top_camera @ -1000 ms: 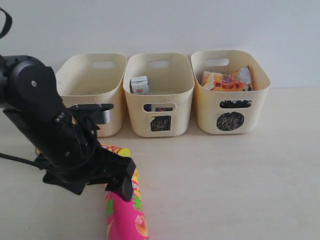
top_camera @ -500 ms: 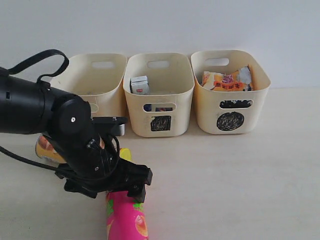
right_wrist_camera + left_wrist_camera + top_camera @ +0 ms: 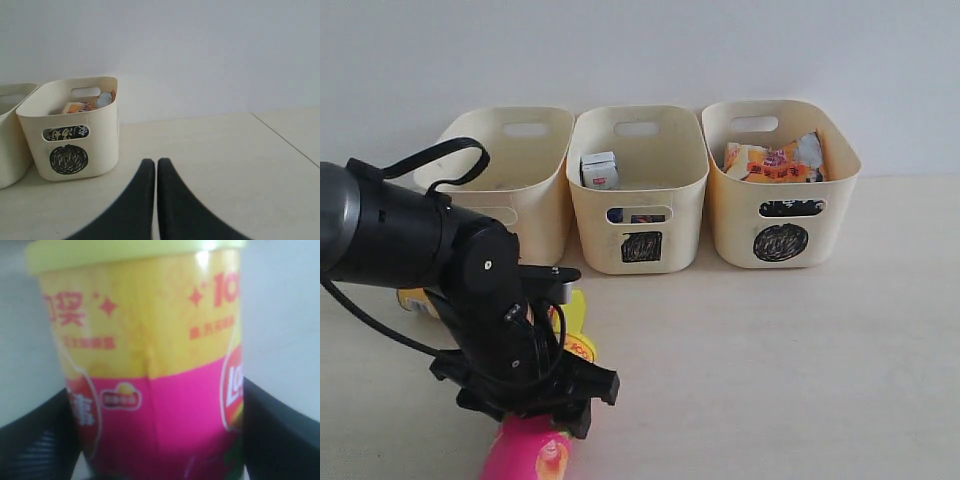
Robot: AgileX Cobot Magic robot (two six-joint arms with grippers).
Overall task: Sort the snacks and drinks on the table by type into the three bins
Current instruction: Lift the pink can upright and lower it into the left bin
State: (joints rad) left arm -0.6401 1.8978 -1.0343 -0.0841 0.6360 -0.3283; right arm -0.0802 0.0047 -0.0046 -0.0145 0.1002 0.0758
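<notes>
On the table (image 3: 800, 340), the circle bin (image 3: 730, 220) holds bags (image 3: 775, 160) and the square bin (image 3: 590, 220) a carton (image 3: 599, 170). The third bin (image 3: 550, 200) looks empty. Both tubes are left. My left pincer (image 3: 155, 440) clamps the pink tube (image 3: 150, 365) near the table's front, with the yellow tube (image 3: 417, 300) beside it. My right pincer (image 3: 155, 162) is closed and empty.

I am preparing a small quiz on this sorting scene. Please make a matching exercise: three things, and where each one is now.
Things:
1. pink chip tube
2. small carton
3. orange bag

Places:
A. in the bin with the circle
B. between the left fingers
C. in the bin with the square

Pairs: 1-B, 2-C, 3-A
</notes>
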